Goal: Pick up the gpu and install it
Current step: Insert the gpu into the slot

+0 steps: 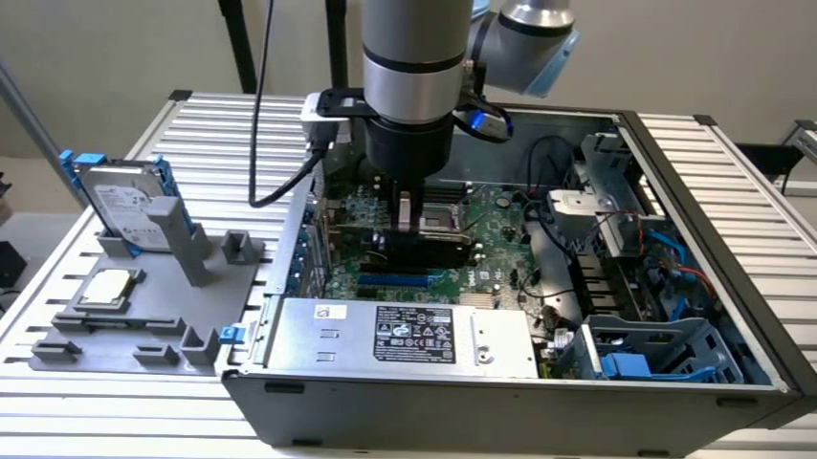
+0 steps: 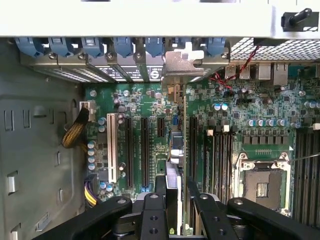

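Gripper (image 2: 172,200) clenched on the gpu (image 2: 176,145), seen edge-on, its lower edge hidden above the motherboard (image 2: 240,110).

GPU (image 1: 411,251): thin long expansion card, black face showing, standing on edge inside the open computer case (image 1: 715,397) over the motherboard (image 2: 240,105); silver end bracket (image 2: 184,62) at the case's slotted rear wall.

Beige wall (image 1: 102,57) behind a slatted metal table (image 1: 747,182).
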You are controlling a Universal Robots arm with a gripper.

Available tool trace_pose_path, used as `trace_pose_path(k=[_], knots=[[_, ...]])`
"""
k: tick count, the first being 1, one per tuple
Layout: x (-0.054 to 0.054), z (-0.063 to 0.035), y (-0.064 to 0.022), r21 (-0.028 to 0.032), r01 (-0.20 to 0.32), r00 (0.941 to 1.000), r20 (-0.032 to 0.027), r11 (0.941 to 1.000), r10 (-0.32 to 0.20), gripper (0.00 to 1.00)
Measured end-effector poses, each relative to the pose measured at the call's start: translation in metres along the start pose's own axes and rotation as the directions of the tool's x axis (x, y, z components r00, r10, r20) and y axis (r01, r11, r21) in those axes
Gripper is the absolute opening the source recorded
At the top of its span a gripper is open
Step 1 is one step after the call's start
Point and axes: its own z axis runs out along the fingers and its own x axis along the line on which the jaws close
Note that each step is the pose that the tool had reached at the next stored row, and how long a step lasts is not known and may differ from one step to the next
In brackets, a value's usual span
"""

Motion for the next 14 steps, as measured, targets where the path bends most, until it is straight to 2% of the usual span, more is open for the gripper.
trace_pose_path(k=[2,6,10,14], knots=[[0.0,0.001,0.0011,0.0021,0.0,1.0,-0.0003,1.0,0.0,0.27],[-0.001,0.0048,0.0061,0.0115,-0.002,1.0,-0.0002,0.9999,0.002,0.27],[-0.002,0.0095,0.0093,0.0178,-0.01,1.0,-0.0001,0.9998,0.01,0.27],[-0.002,0.0135,0.0109,0.0199,-0.016,0.9999,-0.0001,0.9997,0.016,0.27]])
